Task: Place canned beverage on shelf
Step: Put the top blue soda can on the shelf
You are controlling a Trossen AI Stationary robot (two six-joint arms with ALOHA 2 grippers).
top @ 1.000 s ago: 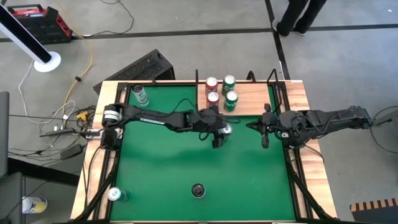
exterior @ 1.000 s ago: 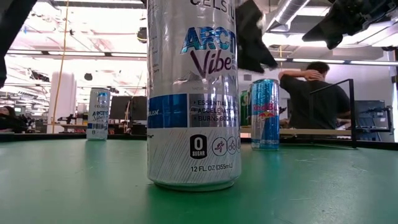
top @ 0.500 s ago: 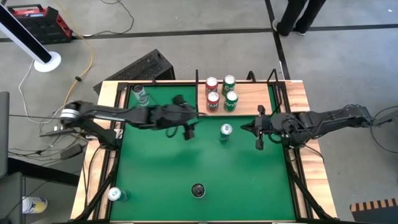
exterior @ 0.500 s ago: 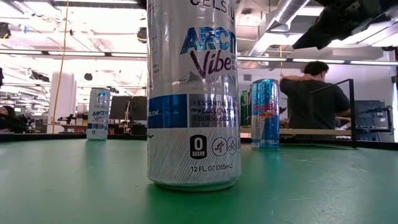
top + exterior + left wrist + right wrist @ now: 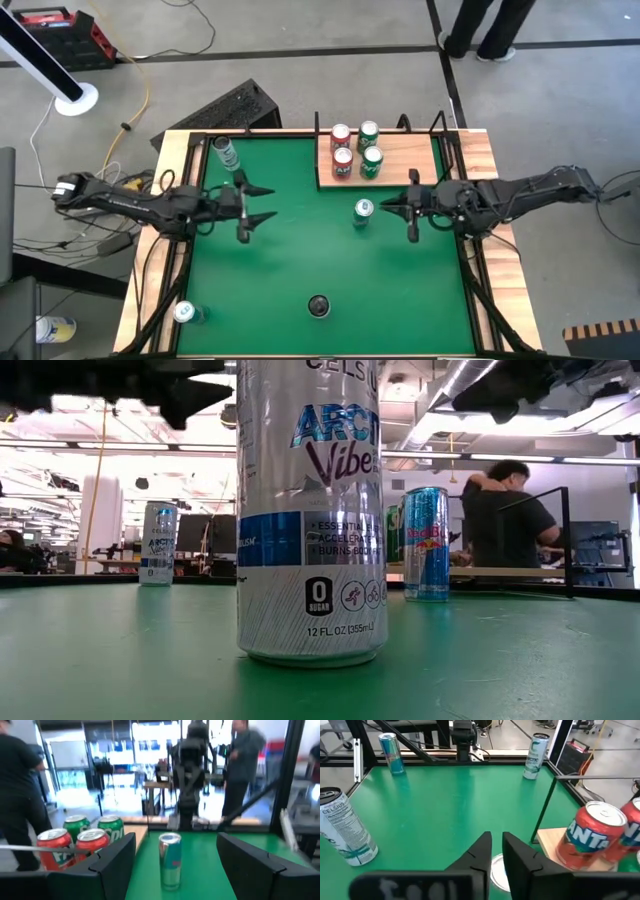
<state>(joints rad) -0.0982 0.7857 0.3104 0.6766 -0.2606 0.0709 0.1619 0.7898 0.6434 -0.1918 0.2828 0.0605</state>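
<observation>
While the high view looks straight down on the green table, the shelf sits at the far edge with four cans, two red and two green, grouped on its left part. A blue-and-silver can stands upright on the green surface just in front of the shelf, not on it and touched by nothing. The left gripper hangs over the left half of the table, its fingers spread wide and empty. The right gripper hovers just beside the blue can on its right; its fingers sit close together with only a slim gap and hold nothing.

From the low view, a tall silver can fills the foreground, the blue can stands behind it, and another silver can stands far left. A person is seen in the room beyond.

Through the left wrist view, the blue can stands between the spread fingers but well ahead of them.

Through the right wrist view, the nearly closed fingers hover over the blue can's top, with a red can on the shelf nearby.
</observation>
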